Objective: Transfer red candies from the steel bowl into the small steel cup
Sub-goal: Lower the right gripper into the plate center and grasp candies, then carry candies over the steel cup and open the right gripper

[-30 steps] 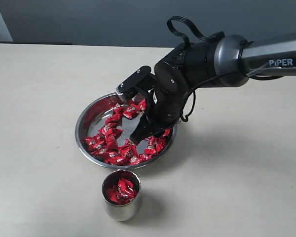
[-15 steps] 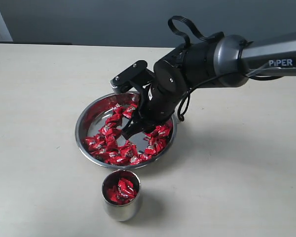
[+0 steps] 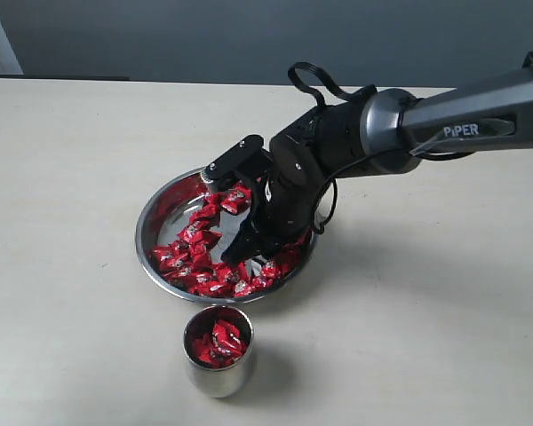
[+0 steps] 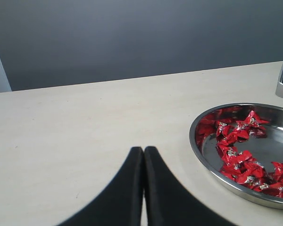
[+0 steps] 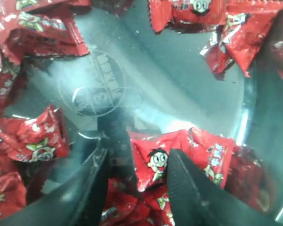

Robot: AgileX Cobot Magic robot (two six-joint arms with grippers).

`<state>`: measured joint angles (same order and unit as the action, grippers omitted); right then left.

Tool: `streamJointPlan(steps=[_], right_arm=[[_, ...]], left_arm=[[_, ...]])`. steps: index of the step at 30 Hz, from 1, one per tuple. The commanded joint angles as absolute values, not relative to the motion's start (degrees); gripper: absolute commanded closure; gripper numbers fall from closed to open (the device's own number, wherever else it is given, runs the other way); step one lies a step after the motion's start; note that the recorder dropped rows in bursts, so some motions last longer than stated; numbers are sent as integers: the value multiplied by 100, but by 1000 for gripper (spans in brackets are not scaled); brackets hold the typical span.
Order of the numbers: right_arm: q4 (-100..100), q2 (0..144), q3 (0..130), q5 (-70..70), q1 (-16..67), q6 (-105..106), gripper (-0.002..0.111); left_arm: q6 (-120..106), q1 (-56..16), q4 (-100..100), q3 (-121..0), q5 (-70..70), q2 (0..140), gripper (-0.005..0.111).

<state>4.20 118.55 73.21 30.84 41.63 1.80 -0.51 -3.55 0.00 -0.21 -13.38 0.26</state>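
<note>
The steel bowl (image 3: 142, 232) sits mid-table with many red candies (image 3: 195, 235) spread around its floor. In front of it stands the small steel cup (image 3: 218, 373), holding several red candies (image 3: 218, 339). My right gripper (image 3: 240, 253) is down inside the bowl on its right side. In the right wrist view, the right gripper (image 5: 139, 157) stands open, its black fingers on either side of one red candy (image 5: 153, 162) that lies on the pile. My left gripper (image 4: 144, 149) is shut and empty above bare table, left of the bowl (image 4: 198, 141).
The bowl's bare floor (image 5: 146, 80) shows in its middle. The right arm (image 3: 382, 133) reaches in from the right above the table. A dark wall runs behind the table's far edge.
The right gripper has dropped lower into the bowl and shifted toward its near right side, now straddling a candy. Bowl, cup and left gripper have not moved.
</note>
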Motion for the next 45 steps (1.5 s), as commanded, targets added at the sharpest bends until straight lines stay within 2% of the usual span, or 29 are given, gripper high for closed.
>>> streamJointPlan(steps=[1,4,8,19,31,45], right_arm=[[448,11980,7316,3051,4133,206,69],[436,11991,7316,3051,4133,206,78],[436,11929,7316,3026,4133,206,109],[0,10936,7340,2990,4230,190,108],[-1843,10243,7340,4476,4907,1375,108],[-1978,10243,7329,5548,5206,1373,108]], left_arm=[[-51,-360,-31,0,-1323,0,106],[-51,-360,-31,0,-1323,0,106],[-51,-360,-31,0,-1323,0,106],[-51,-360,-31,0,-1323,0,106],[-51,-360,-31,0,-1323,0,106],[-51,-360,-31,0,-1323,0,106]])
